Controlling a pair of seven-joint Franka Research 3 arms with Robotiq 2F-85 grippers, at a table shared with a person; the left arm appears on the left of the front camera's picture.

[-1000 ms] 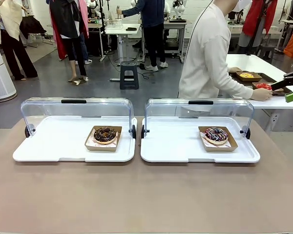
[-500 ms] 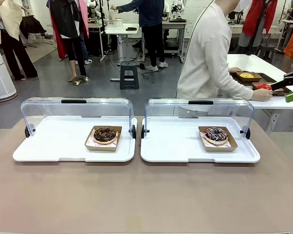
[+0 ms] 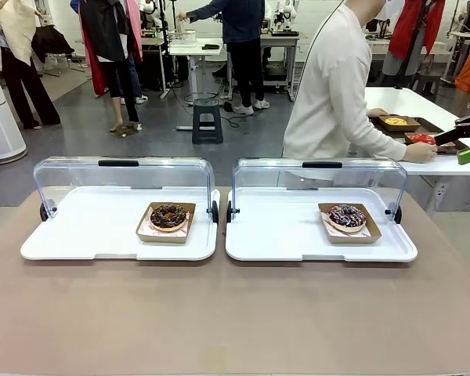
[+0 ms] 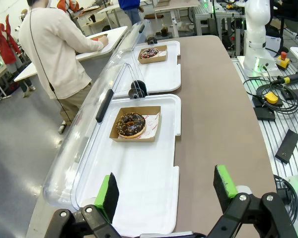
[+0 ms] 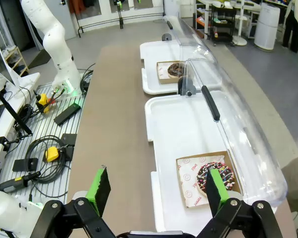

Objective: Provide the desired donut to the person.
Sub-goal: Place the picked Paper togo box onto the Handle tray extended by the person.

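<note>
Both of your claws hang spread and empty above the worktop's left and right ends: the left claw (image 4: 164, 191), the right claw (image 5: 156, 191). The chocolate donut (image 3: 168, 215) sits at the right end of the left tray (image 3: 78, 235), ahead of the left claw. The sprinkled donut (image 3: 346, 215) sits toward the right tray's (image 3: 274, 235) right end, nearer your right arm. The person (image 3: 333, 94) faces away, so which donut is wanted can't be told.

Chocolate donut (image 3: 168, 215) and sprinkled donut (image 3: 346, 215) each lie in cardboard trays.
</note>
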